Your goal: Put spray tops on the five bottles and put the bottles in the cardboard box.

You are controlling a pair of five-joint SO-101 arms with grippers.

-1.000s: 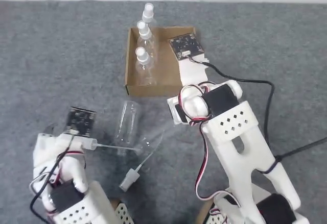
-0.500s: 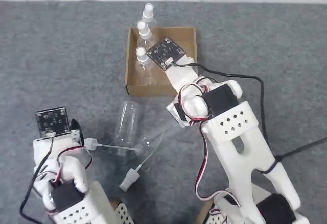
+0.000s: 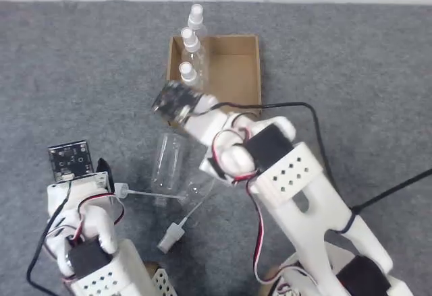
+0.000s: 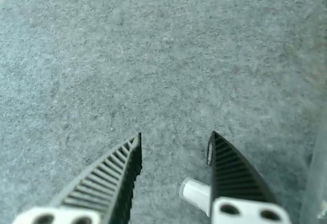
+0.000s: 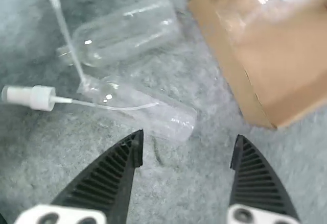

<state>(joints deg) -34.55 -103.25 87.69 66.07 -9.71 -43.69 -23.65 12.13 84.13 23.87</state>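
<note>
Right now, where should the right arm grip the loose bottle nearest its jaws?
Grip the bottle mid-body from above, turning the right gripper so its jaws span the width: it lies on its side, lengthwise to them, and spray tubes crowd its neck end.

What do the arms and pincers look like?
The left arm and right arm are white plastic shells with rows of small holes, black servos and loose red, white and black wires. Each wrist carries a dark square circuit board; a black cable leaves the right one. The left pincer and right pincer have black ribbed triangular fingers on white bases.
</note>
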